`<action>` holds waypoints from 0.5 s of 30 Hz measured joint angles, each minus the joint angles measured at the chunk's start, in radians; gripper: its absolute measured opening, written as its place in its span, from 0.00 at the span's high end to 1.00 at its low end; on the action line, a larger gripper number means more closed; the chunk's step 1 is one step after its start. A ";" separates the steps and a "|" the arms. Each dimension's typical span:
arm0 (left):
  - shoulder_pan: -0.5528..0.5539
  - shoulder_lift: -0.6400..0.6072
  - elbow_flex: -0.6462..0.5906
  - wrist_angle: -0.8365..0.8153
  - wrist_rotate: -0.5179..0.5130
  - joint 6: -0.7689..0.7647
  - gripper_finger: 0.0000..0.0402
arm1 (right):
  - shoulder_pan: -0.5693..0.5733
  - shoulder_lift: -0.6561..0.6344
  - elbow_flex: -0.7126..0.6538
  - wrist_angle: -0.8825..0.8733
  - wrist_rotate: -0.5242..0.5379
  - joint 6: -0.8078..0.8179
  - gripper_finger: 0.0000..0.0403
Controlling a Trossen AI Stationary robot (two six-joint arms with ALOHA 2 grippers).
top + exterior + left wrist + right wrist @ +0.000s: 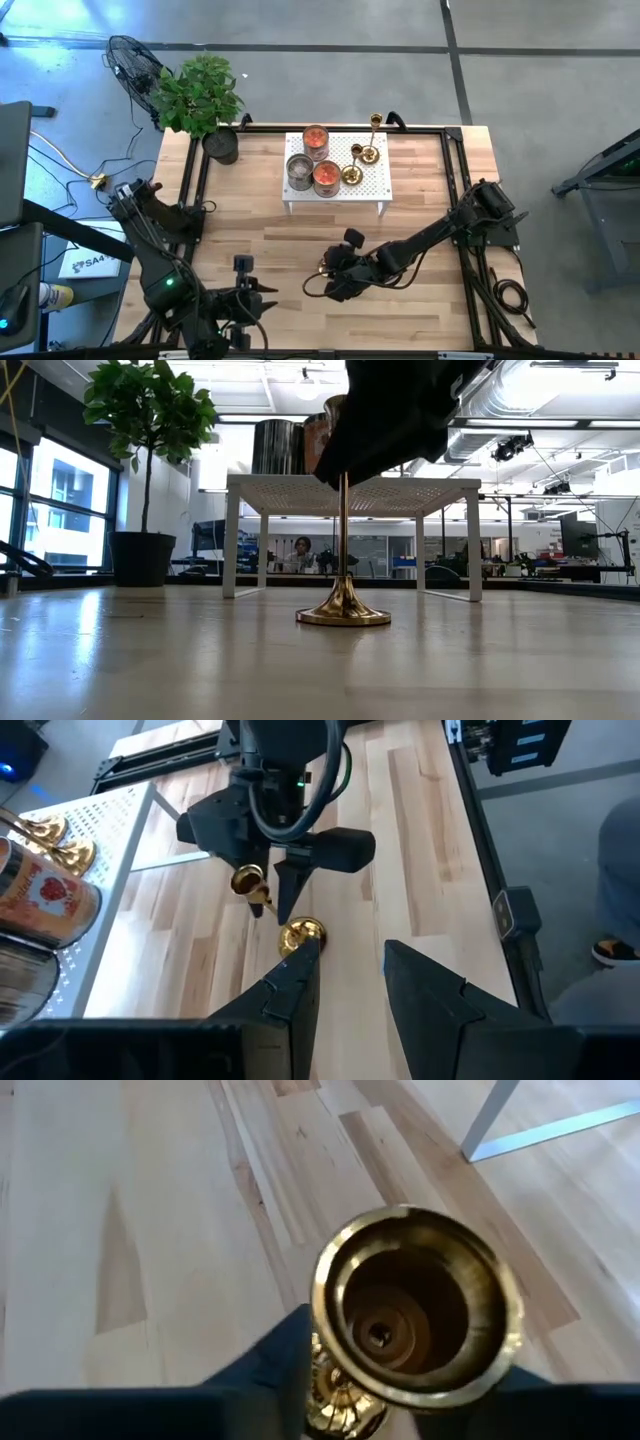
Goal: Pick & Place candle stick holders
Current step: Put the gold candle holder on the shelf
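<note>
Right tool: positioned low over the front-centre of the counter, fingers closing around the upper stem of a tall gold candlestick. The candlestick stands upright, its flared base flat on the wood, forward of the white perforated stand. Its open cup sits just ahead of the wrist camera.

Left tool: near the front-left edge of the counter, fingers apart, empty, facing that candlestick.

On the stand: two further gold candlesticks grouped at its right side; two glass jars with orange-red candles and a grey tin at its left. A potted plant occupies the rear-left corner.
</note>
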 joint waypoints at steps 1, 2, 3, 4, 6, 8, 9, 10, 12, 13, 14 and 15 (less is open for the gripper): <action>0.000 0.000 0.000 0.000 0.000 -0.001 0.72 | 0.000 0.000 0.000 0.000 -0.004 0.000 0.72; 0.000 0.000 0.000 0.000 0.000 -0.001 0.72 | 0.000 0.000 0.000 -0.002 -0.006 0.000 0.78; 0.000 0.000 0.000 0.000 0.000 -0.001 0.72 | 0.000 0.000 0.000 -0.004 -0.009 0.000 0.83; 0.001 0.000 0.000 0.000 0.000 -0.002 0.72 | 0.000 0.000 0.000 -0.004 -0.012 -0.003 0.90; 0.001 0.000 0.000 0.000 0.000 -0.001 0.72 | 0.002 0.000 0.000 -0.004 -0.014 -0.019 0.94; 0.000 0.000 0.000 0.000 0.000 -0.001 0.72 | 0.003 0.000 0.000 -0.004 -0.020 -0.009 0.94; 0.000 0.000 0.000 0.000 0.000 -0.001 0.72 | 0.003 0.000 0.000 -0.006 -0.024 0.005 0.93; 0.000 0.000 0.000 0.000 0.000 -0.001 0.72 | 0.003 0.000 0.000 -0.005 -0.027 0.013 0.93; 0.000 0.000 0.000 0.000 0.000 -0.001 0.72 | 0.007 0.000 0.000 -0.006 -0.030 0.014 0.94; 0.000 0.000 0.000 0.000 0.000 -0.001 0.72 | 0.010 -0.001 0.000 -0.006 -0.026 0.007 0.94; 0.001 0.000 0.000 0.000 0.000 -0.001 0.72 | 0.015 0.000 0.000 -0.006 -0.019 0.006 0.94; 0.001 0.000 0.000 0.000 0.000 -0.001 0.72 | 0.019 0.000 0.000 -0.008 -0.013 0.009 0.94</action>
